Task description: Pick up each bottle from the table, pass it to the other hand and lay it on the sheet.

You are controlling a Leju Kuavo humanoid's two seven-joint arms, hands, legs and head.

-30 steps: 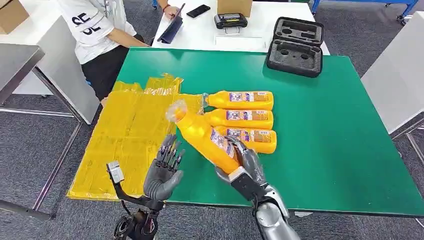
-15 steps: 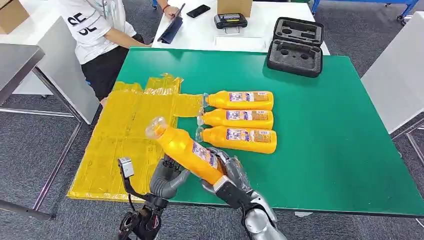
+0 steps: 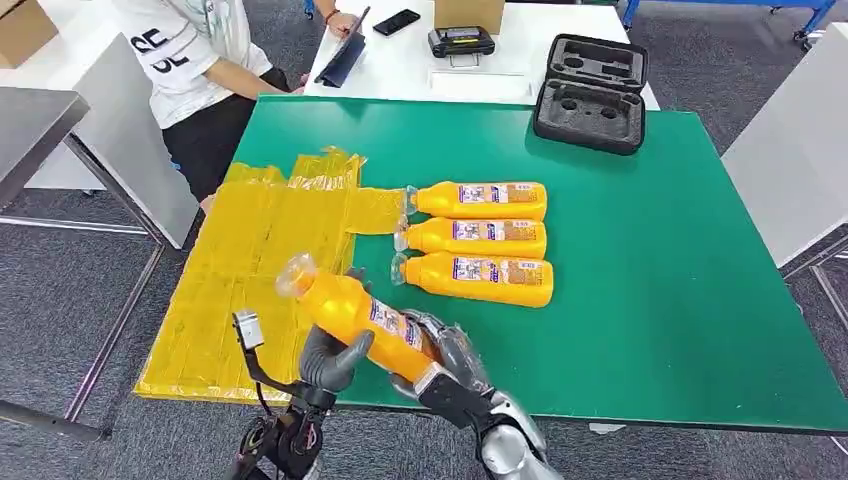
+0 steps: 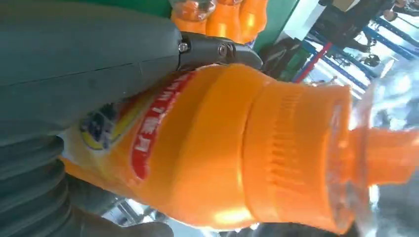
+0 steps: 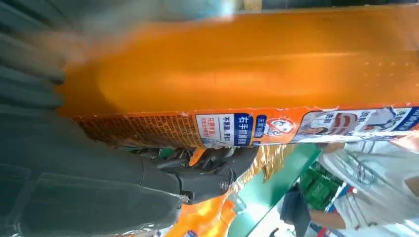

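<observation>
A: Three bottles (image 3: pixel 478 239) are left lying on the green desk (image 3: pixel 650 250) beside the yellow sheet (image 3: pixel 255 265); a fourth, the held bottle (image 3: pixel 360 318), is carried tilted above the desk's near edge.

B: Its base is gripped by the right hand (image 3: pixel 440 355), the left hand (image 3: pixel 330 358) still open beside its upper part. If the right hand's fingers (image 5: pixel 212 173) are released early, a drop is risked.

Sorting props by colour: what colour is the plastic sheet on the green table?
Yellow: the crinkled plastic sheet shows best in the head view.
</observation>
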